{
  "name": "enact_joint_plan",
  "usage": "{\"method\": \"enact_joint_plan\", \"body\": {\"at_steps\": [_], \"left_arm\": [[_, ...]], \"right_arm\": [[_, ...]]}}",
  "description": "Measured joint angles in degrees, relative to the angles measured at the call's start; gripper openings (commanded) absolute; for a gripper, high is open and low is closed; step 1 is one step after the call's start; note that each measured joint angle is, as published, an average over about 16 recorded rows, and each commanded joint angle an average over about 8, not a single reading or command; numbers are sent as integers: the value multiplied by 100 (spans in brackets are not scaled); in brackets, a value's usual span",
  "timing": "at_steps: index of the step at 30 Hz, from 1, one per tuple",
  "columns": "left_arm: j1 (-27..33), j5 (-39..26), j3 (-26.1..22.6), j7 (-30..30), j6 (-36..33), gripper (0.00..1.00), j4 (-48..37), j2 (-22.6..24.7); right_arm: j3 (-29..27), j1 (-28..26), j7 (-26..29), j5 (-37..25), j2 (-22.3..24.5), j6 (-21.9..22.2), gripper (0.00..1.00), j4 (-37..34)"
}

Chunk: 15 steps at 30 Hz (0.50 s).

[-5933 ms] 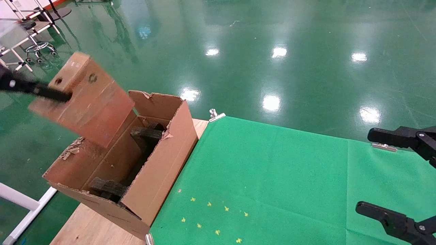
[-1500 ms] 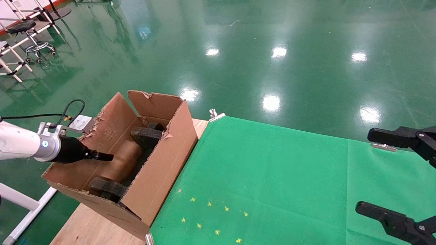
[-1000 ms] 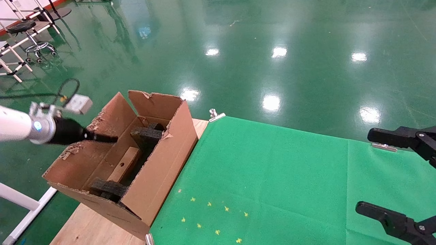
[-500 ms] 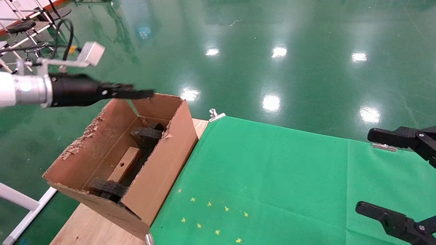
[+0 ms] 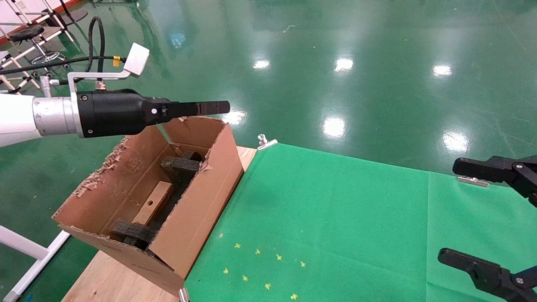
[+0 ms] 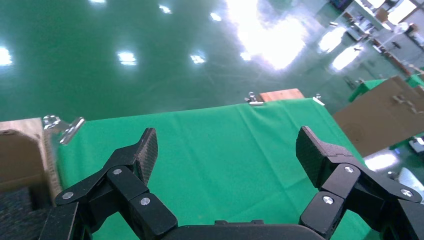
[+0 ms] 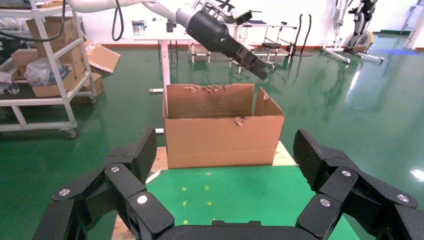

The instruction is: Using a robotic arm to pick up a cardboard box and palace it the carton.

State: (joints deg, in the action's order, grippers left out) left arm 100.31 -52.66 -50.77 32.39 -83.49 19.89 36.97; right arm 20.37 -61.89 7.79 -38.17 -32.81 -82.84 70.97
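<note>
The small cardboard box (image 5: 154, 203) lies inside the carton (image 5: 197, 209), between two black foam blocks (image 5: 181, 164), its punched hole facing up. The robotic arm, my left one, reaches over the carton's far flap. Its gripper (image 5: 224, 107) hangs in the air above the carton, apart from the box. In the left wrist view this gripper (image 6: 226, 150) is open and empty over the green cloth (image 6: 215, 145). The right wrist view shows the carton (image 7: 222, 135) from its side, with the left gripper (image 7: 255, 67) above it. My right gripper (image 5: 451, 209) is parked open at the right edge.
The carton stands on the wooden table's (image 5: 109, 277) left end, beside the green cloth (image 5: 335, 209) held by metal clips (image 5: 265, 141). Small yellow marks (image 5: 264, 268) dot the cloth near the front. Glossy green floor lies beyond, with racks and chairs far left.
The left gripper let go of the box inside the carton, then rose out and moved up and right over the far flap. The box lies still. The right arm has not moved.
</note>
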Motion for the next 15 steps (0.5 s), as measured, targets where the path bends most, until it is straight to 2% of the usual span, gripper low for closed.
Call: {"method": "enact_joint_plan", "body": {"at_steps": [15], "left_arm": [[-574,170,510,-319,-35,100,776,-26]], "right_arm": [[0,0,0,-1,0,1,100,-1]]}}
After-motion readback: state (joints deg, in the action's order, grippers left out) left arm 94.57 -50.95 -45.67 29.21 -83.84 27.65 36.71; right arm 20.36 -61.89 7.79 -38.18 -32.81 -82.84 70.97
